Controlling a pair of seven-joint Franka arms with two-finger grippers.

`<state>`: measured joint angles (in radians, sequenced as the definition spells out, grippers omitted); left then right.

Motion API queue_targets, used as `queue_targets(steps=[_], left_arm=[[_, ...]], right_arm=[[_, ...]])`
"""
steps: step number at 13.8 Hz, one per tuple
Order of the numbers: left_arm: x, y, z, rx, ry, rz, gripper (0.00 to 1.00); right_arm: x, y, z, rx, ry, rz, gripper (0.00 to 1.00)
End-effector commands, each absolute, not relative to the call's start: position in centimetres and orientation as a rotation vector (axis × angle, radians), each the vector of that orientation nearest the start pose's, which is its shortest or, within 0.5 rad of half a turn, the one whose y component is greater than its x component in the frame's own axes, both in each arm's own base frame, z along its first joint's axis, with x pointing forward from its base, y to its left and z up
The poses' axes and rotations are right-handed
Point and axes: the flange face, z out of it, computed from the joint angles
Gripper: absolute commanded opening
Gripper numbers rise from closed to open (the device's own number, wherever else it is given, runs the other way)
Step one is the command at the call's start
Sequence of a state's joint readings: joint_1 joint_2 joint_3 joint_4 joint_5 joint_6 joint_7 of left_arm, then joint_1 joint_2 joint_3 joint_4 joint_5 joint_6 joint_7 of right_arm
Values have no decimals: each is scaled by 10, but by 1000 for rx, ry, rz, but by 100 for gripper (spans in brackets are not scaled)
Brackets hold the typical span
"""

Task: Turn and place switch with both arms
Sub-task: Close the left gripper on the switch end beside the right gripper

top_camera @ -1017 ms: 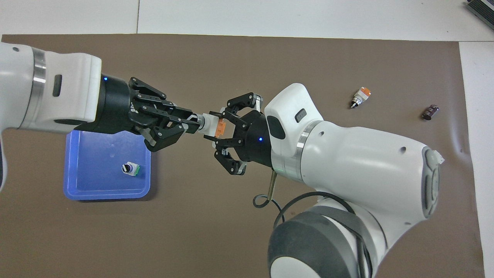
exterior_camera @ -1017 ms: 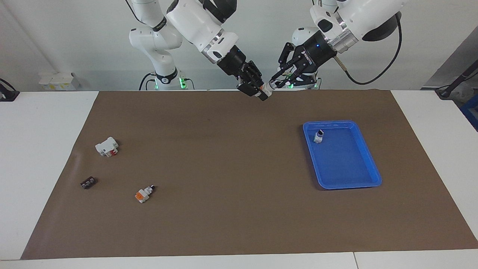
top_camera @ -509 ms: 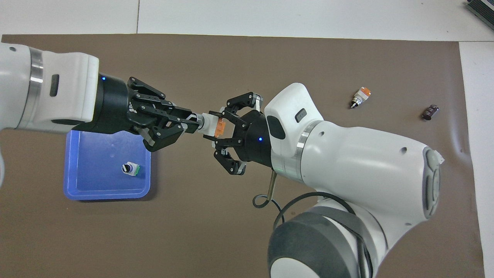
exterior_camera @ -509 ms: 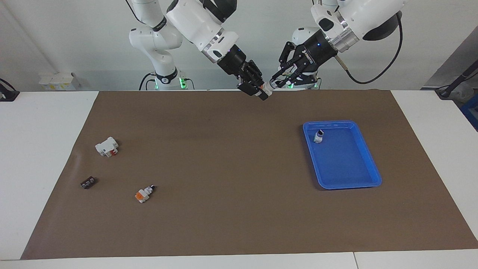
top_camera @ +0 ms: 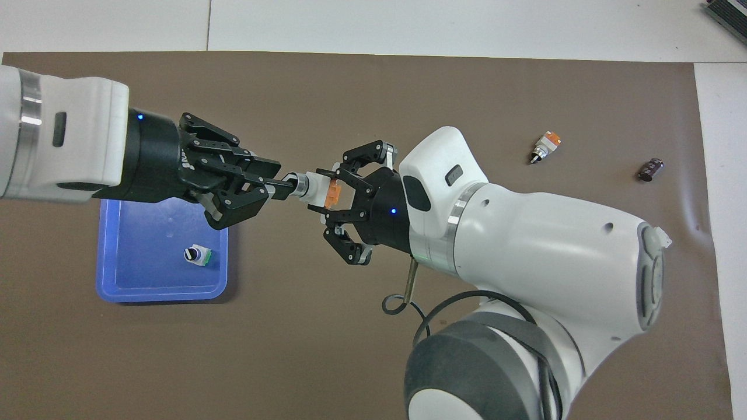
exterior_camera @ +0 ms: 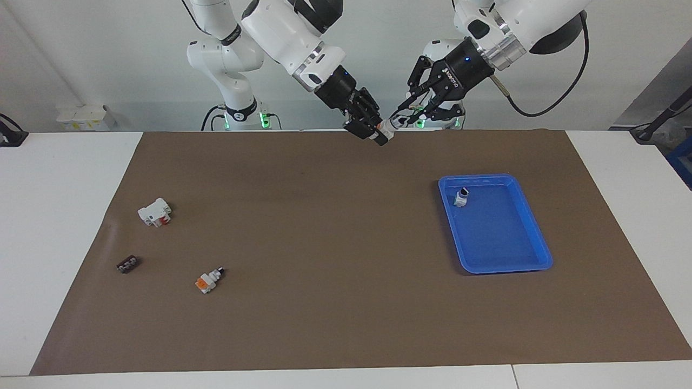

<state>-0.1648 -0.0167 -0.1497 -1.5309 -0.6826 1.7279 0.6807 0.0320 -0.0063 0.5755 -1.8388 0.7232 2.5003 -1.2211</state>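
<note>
- The switch is held in the air over the brown mat, near the middle of it, level between the two claws.
- The right arm is stretched in from five o'clock in the overhead view. Its wrist is bent so that the right claw points toward nine o'clock.
- The right claw is closed on the orange end of the switch.
- The left arm is laid almost level and comes in from nine o'clock. The left claw is aimed at three o'clock, straight at the other claw.
- The left claw's tip is set at the black knob of the switch. Whether it is open or closed on the knob cannot be told.
- In the facing view both forearms are seen slanting down toward each other and meeting at the switch.
- A blue tray is seen at eight o'clock from the held switch in the overhead view. A green-ended switch is lying in it.
- A loose switch with an orange block is lying on the mat toward the right arm's end of the desk.
- A white block with a red part is placed at eleven o'clock from it in the facing view, and a black piece at nine o'clock.
</note>
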Motion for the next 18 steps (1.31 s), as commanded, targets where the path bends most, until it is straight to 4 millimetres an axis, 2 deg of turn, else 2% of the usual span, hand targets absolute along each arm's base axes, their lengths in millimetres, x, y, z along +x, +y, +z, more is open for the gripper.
queue_targets(steps=[1, 5, 7, 9, 11, 15, 18], left_arm=[[509, -230, 687, 2184, -1142, 447, 36], [505, -232, 681, 2192, -1135, 459, 36], [505, -232, 682, 2192, -1134, 459, 32], [505, -233, 684, 2194, -1124, 461, 7], [506, -231, 685, 2206, -1069, 448, 0], [503, -234, 685, 2235, -984, 401, 0], [495, -237, 696, 2306, -766, 324, 0]], right_arm=[[498, 342, 599, -1985, -1617, -1078, 0], [498, 342, 599, -1984, -1619, -1078, 0], [498, 341, 599, -1986, -1617, -1079, 0], [498, 342, 599, -1985, -1617, -1078, 0], [498, 341, 599, -1986, -1617, -1079, 0], [498, 341, 599, -1986, -1617, -1079, 0], [498, 342, 599, -1985, -1617, -1078, 0]])
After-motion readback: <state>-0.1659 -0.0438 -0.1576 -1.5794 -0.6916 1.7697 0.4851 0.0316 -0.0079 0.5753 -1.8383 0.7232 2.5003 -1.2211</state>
